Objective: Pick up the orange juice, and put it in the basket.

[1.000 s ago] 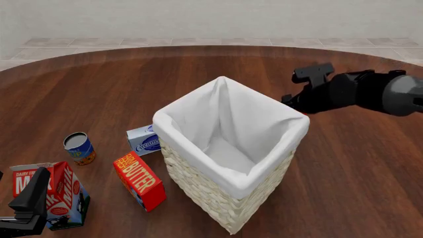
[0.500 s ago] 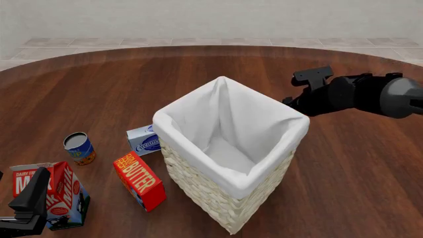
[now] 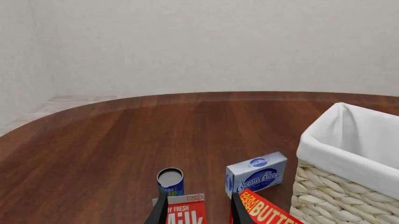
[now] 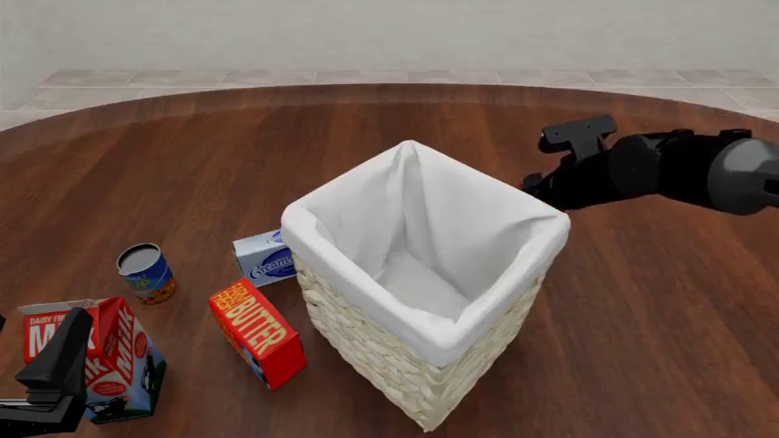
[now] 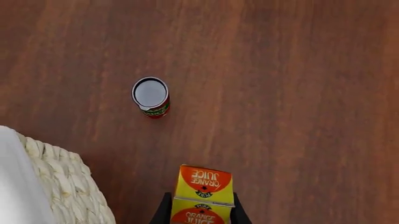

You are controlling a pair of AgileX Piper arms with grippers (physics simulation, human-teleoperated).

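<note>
The orange juice (image 5: 203,186), a small orange-red carton with yellow panels, sits between the fingers of my right gripper (image 5: 201,212), which is shut on its sides above the wooden table. In the front view the right arm (image 4: 633,169) reaches in behind the far right corner of the basket (image 4: 365,205), and the carton and fingertips are hidden there. The basket's woven wall also shows in the right wrist view (image 5: 62,186). My left gripper (image 3: 198,214) is open and empty at the near left (image 4: 49,383), in front of the Milk carton (image 4: 104,360).
A red BUTTER box (image 4: 255,333), a blue-white cream cheese box (image 4: 265,258) and a small can (image 4: 146,272) stand left of the basket. Another can (image 5: 150,97) stands on the table beyond the juice, near the basket's far side.
The right arm dipped slightly and has come back up a little behind the basket. The left arm and the other objects have not moved.
</note>
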